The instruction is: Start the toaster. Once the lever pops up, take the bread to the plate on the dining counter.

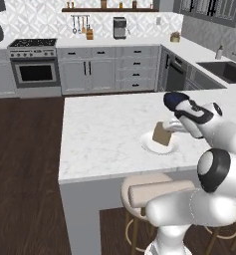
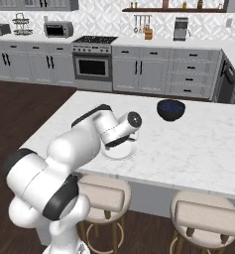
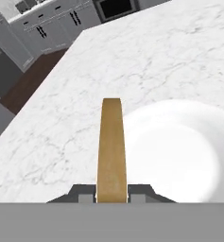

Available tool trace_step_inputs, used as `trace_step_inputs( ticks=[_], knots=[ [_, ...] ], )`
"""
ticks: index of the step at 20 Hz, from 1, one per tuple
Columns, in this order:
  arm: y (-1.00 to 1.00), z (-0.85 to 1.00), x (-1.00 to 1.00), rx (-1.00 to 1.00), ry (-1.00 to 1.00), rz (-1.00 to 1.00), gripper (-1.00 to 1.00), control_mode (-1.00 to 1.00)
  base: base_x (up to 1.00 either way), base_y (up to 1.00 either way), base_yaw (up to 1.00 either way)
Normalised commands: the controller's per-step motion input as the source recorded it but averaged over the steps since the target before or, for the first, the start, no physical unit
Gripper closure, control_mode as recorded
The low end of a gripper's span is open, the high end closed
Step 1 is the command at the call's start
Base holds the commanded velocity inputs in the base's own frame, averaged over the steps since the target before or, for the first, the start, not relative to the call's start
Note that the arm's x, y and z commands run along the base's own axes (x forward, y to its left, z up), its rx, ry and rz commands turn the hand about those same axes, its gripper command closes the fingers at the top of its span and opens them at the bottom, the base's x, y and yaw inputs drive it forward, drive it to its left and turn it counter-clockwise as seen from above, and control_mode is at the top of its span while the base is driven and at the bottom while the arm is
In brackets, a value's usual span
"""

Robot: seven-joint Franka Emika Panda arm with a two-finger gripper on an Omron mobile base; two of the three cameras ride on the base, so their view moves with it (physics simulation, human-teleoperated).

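**Holding the bread over the plate**

Gripping the bread edge-on, my jaws are closed on its upper end, one finger on each flat face. In my hand view the slice stands as a narrow golden-tan strip rising from between my fingertips, its free end pointing out across the marble. Left of it lies bare grey-veined counter, with dark floor past the counter's edge. Right of it, and partly behind it, sits the white plate, its rim just beside the slice.

From the left base view, the far wall holds an oven at left and grey cabinets along the middle. Nearer, the counter spreads wide; the plate rests toward its near right part, and the bread hangs tilted above it, held by my gripper. Whether the slice touches the plate I cannot tell. A dark blue bowl stands on the marble just behind my wrist.

From the right base view, my arm covers most of the plate; the bowl sits to its right, well apart. Two stools stand under the near edge.
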Motion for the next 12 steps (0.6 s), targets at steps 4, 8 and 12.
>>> trace_step_inputs(
  ticks=[4, 8, 12],
  knots=[
    [0.0, -0.07, 0.54, 0.0, 0.08, 0.0, 1.0, -1.0, 0.0, 0.0, 0.0],
    [0.0, -0.32, 0.44, 0.0, 0.06, 0.0, 1.0, -1.0, 0.0, 0.0, 0.0],
    [0.0, -0.37, 0.28, 0.0, 0.02, 0.0, 1.0, -1.0, 0.0, 0.0, 0.0]
  ],
)
